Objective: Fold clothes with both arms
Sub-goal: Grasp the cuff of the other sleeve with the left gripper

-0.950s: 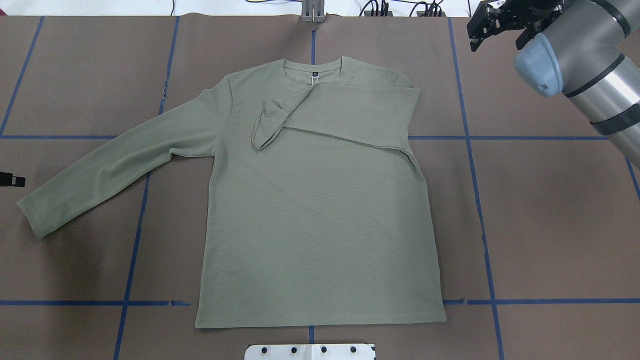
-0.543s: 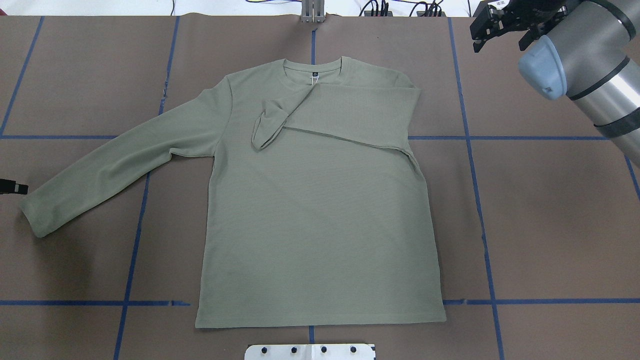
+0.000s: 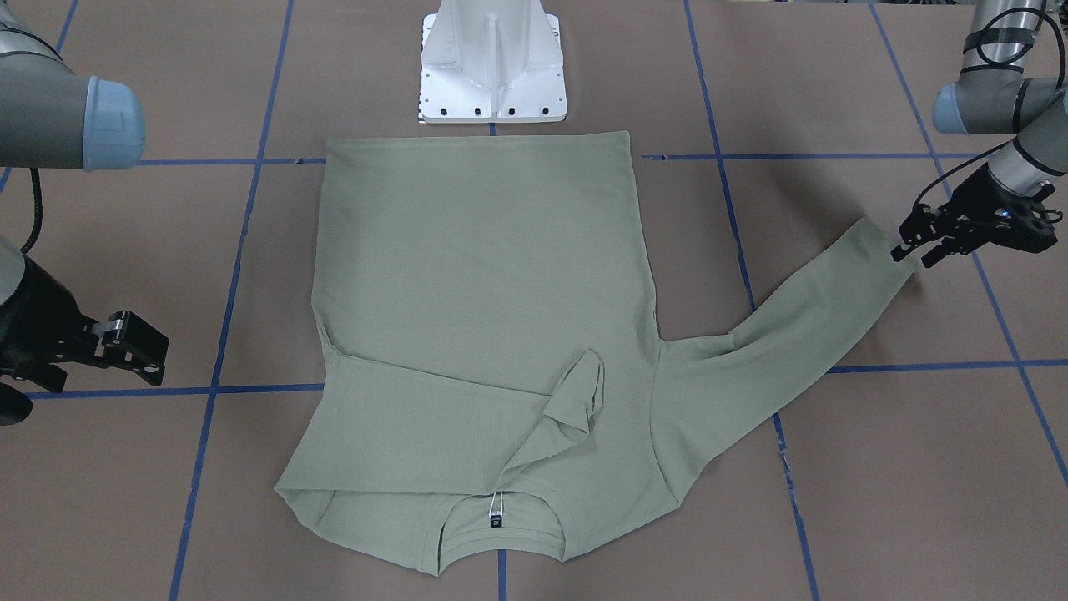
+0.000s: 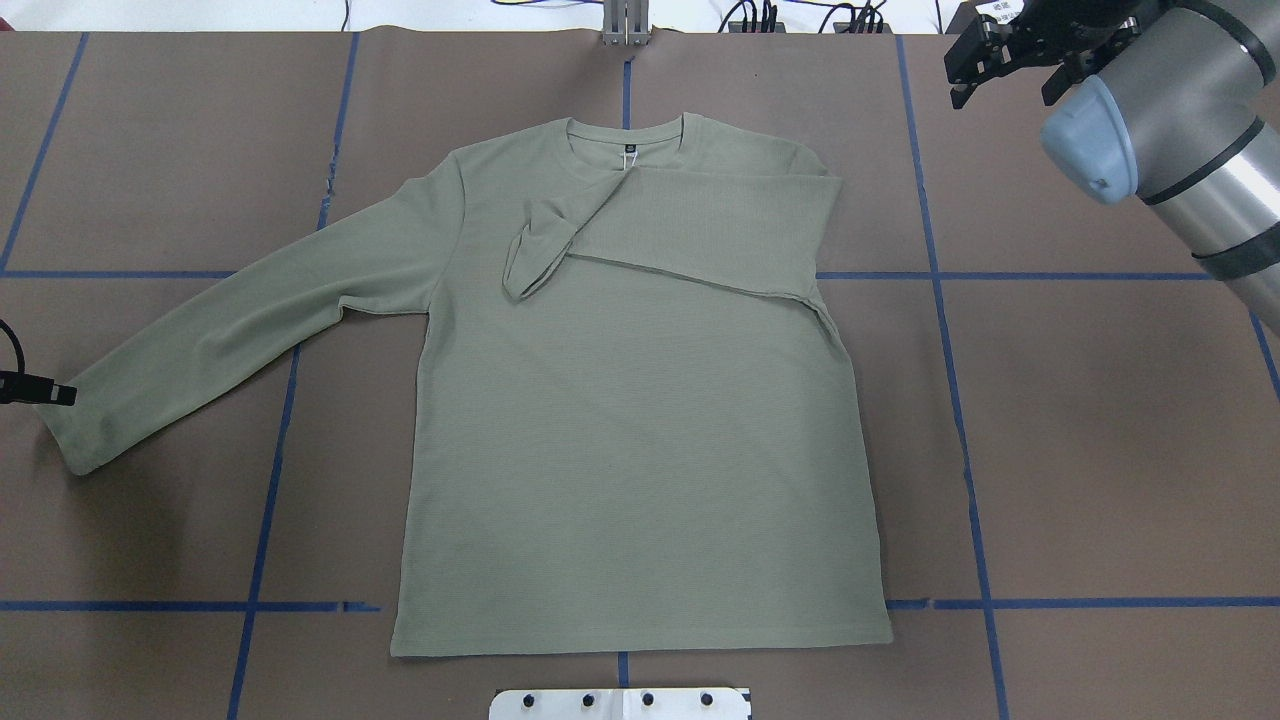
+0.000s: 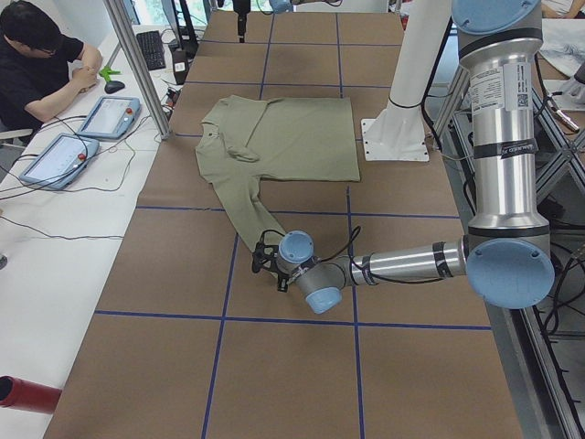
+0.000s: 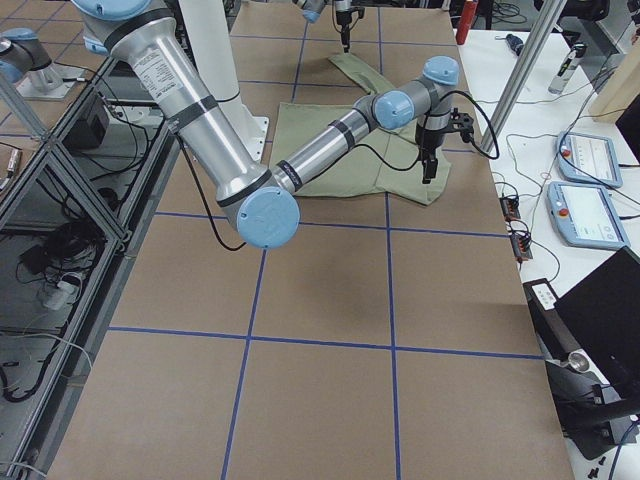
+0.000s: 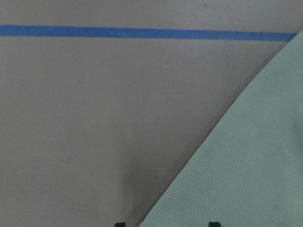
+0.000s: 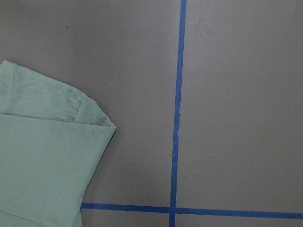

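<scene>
The pale green shirt (image 4: 640, 430) lies flat and face up on the brown table, neck toward the far edge. One sleeve (image 4: 700, 225) is folded across the chest, its cuff bunched near the collar. The other sleeve (image 4: 200, 340) stretches out to the overhead view's left. My left gripper (image 3: 911, 255) sits low at that sleeve's cuff (image 3: 872, 255), open; the left wrist view shows the cuff edge (image 7: 236, 170) running between its two fingertips. My right gripper (image 4: 1003, 92) hovers open and empty off the shirt's folded shoulder (image 8: 57, 123), at the far right.
The white base pedestal (image 3: 492, 63) stands just beyond the shirt's hem. Blue tape lines (image 4: 950, 350) grid the table. A seated person (image 5: 41, 55) and tablets (image 5: 105, 114) are at a side bench past the shirt's neck end.
My left gripper has slid in from the overhead view's left edge to the outstretched sleeve's cuff. The right gripper has barely moved. The shirt has not moved.
</scene>
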